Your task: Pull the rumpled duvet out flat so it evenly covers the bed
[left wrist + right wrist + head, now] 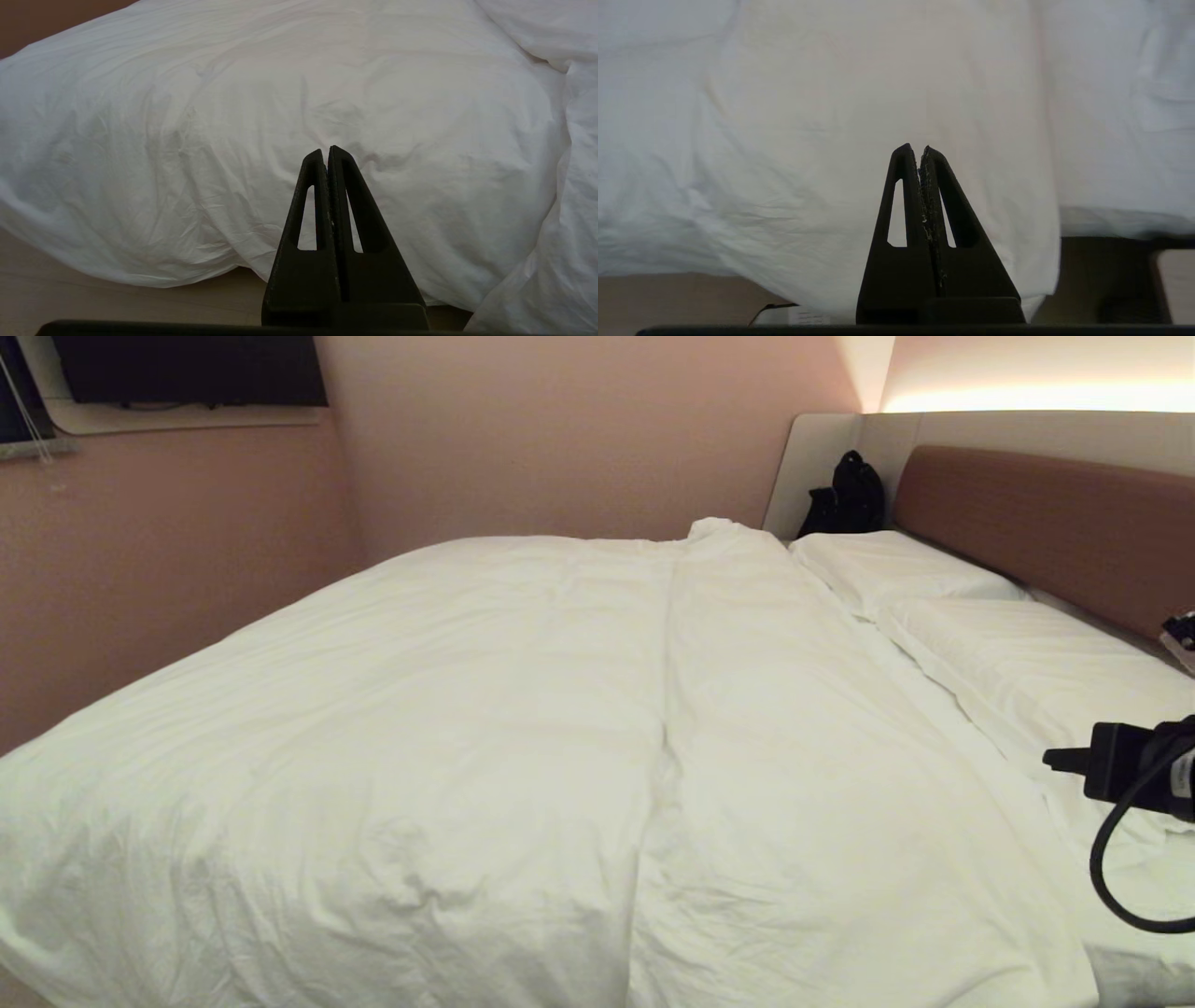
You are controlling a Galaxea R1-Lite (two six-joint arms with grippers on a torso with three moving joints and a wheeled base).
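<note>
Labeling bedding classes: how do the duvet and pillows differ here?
The duvet is far bigger than the pillows, spanning most of the bed. The duvet is puffy, creased, with a long fold down its middle; the pillows lie flatter and smoother. The pillows sit by the headboard; the duvet reaches the foot. Both are plain white.

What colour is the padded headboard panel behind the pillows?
Brown, on a pale beige surround; the headboard shows best in the head view, behind the white pillows.
</note>
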